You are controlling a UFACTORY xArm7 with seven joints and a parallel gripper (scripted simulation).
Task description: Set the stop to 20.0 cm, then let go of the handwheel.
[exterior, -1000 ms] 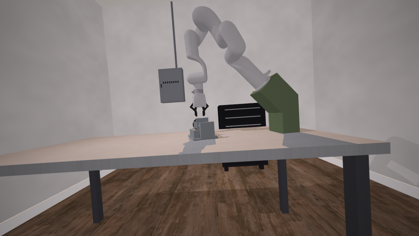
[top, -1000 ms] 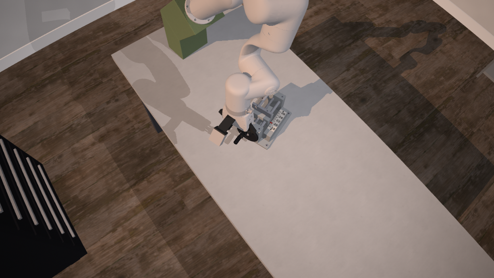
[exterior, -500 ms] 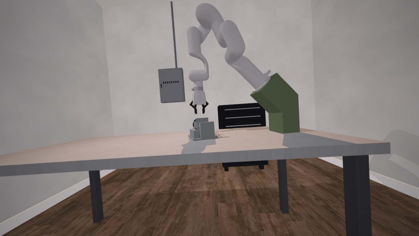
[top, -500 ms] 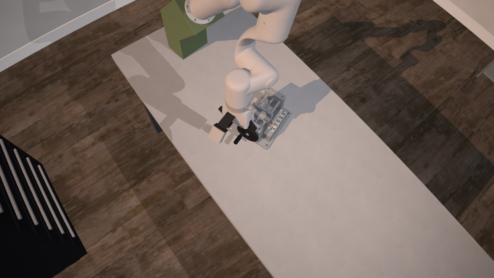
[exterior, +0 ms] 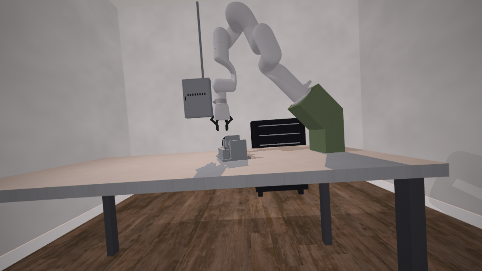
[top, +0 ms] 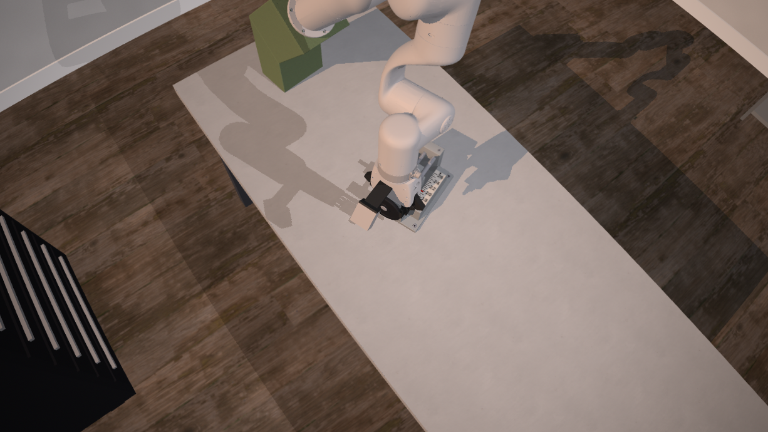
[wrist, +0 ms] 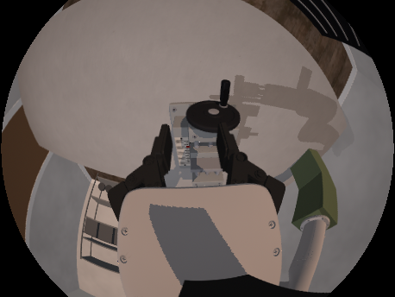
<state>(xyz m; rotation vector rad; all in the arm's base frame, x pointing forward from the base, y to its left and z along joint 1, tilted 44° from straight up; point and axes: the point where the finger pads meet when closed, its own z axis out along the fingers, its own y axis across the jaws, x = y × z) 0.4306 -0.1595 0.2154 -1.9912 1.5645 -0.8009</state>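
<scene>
The hand [exterior: 221, 129] [wrist: 194, 133] hangs above the stop fixture [top: 415, 227] [exterior: 238, 149] [wrist: 174, 109], its fingers parted with nothing between them. The black handwheel [top: 390, 209] [exterior: 222, 142] [wrist: 203, 118] is at one end of the fixture, its crank handle [wrist: 225, 92] upright in the wrist view. Beside the stop mechanism runs a numbered scale [top: 433, 186] [wrist: 184, 153] with a red mark [wrist: 188, 147]; its reading is too small to tell. The fixture sits on the pale surface [top: 483, 278] [exterior: 135, 169] [wrist: 108, 73], well apart from the arm's green pedestal [top: 300, 69] [exterior: 332, 134] [wrist: 321, 190].

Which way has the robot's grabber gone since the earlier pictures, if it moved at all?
Yes, it moved: in the exterior view the gripper is slightly higher above the grey stop device.
</scene>
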